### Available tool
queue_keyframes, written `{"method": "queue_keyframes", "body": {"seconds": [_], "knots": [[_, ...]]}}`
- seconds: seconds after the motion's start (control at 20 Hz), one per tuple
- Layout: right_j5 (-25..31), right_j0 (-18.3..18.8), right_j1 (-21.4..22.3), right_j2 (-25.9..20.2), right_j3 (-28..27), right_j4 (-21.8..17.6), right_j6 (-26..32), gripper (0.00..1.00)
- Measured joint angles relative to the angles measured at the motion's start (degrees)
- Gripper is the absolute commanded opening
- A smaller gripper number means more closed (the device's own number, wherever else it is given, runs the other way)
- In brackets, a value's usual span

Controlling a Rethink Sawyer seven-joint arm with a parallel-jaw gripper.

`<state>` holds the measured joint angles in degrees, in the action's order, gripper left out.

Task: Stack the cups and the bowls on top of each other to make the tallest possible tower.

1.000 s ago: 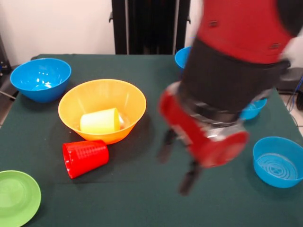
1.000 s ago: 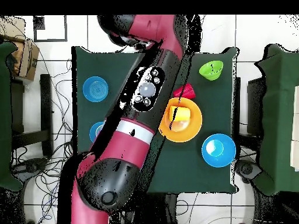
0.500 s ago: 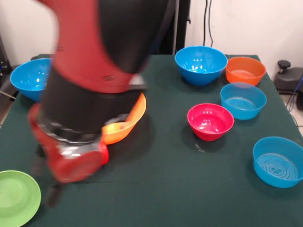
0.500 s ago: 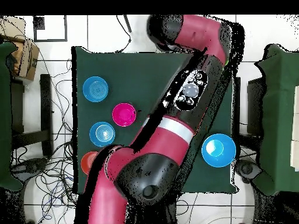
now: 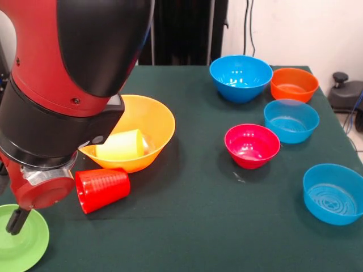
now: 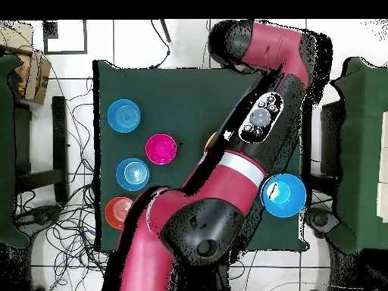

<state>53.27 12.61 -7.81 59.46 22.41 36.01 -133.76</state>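
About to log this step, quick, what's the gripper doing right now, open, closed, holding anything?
Gripper: over the light green bowl, only one dark fingertip shows. It is open; nothing visibly held.

Dark green cloth-covered table (image 5: 187,226). White wall (image 5: 295,31) behind, black cables (image 5: 249,22) hanging down it. Overhead — pale tiled floor (image 6: 136,42), loose wires (image 6: 76,151) strewn around the table, cardboard box (image 6: 34,76) at one side.
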Motion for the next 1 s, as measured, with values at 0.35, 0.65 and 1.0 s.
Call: {"method": "queue_keyframes", "body": {"seconds": [0.35,0.65,1.0], "knots": [[0.0,-0.2,0.2,-0.5,-0.6,-0.4,0.0,1.00],[0.0,-0.9,1.1,-2.6,-0.6,-0.4,0.0,1.00],[0.0,-2.6,2.1,-4.7,-0.8,-0.4,0.0,1.00]]}}
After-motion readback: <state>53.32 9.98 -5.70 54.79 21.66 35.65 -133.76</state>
